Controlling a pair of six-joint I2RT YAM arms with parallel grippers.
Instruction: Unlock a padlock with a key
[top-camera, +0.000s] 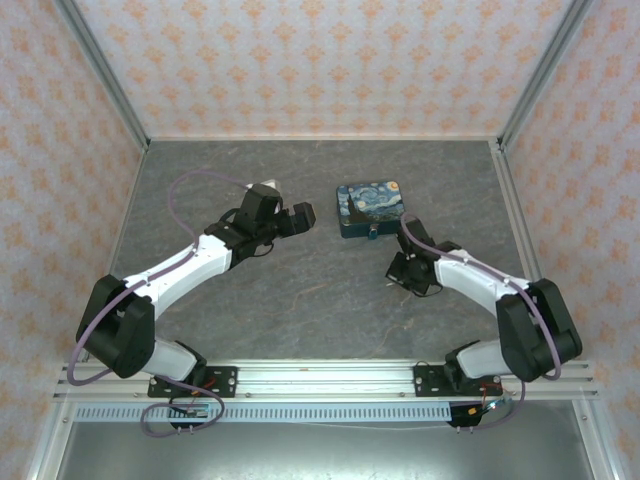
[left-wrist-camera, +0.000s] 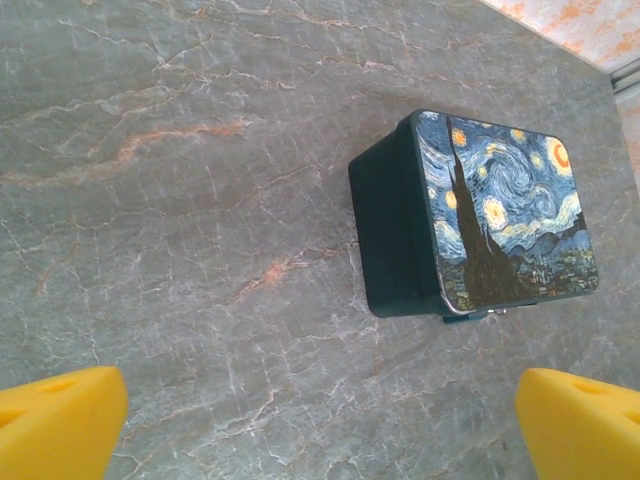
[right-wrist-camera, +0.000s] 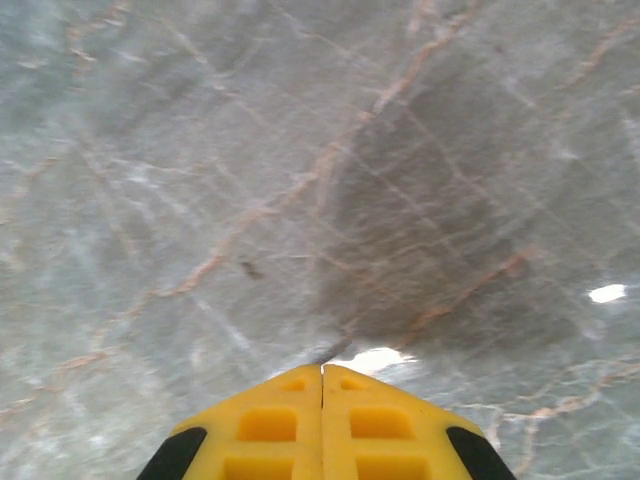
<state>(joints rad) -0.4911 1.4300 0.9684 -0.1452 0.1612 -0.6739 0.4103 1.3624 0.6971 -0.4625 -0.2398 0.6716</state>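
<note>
Yellow fingers, a painted box (top-camera: 370, 208) and a tiny lock on a grey marbled table (top-camera: 300, 310).

The padlock (left-wrist-camera: 472, 316) is a small dark teal body with a glint of metal. It sits against the box's front wall, just under the lid edge, on the side nearest the arm bases. The left gripper (top-camera: 300, 218) hovers to the left of the box, apart from it and aimed toward it, and its fingers (left-wrist-camera: 60, 420) are spread wide with nothing between them. The right gripper (top-camera: 408, 274) hangs low over the stone just in front of the box, on the padlock's side. Its fingers (right-wrist-camera: 270, 425) are pressed flat together. A thin dark sliver shows at their tip, too small to identify.
</note>
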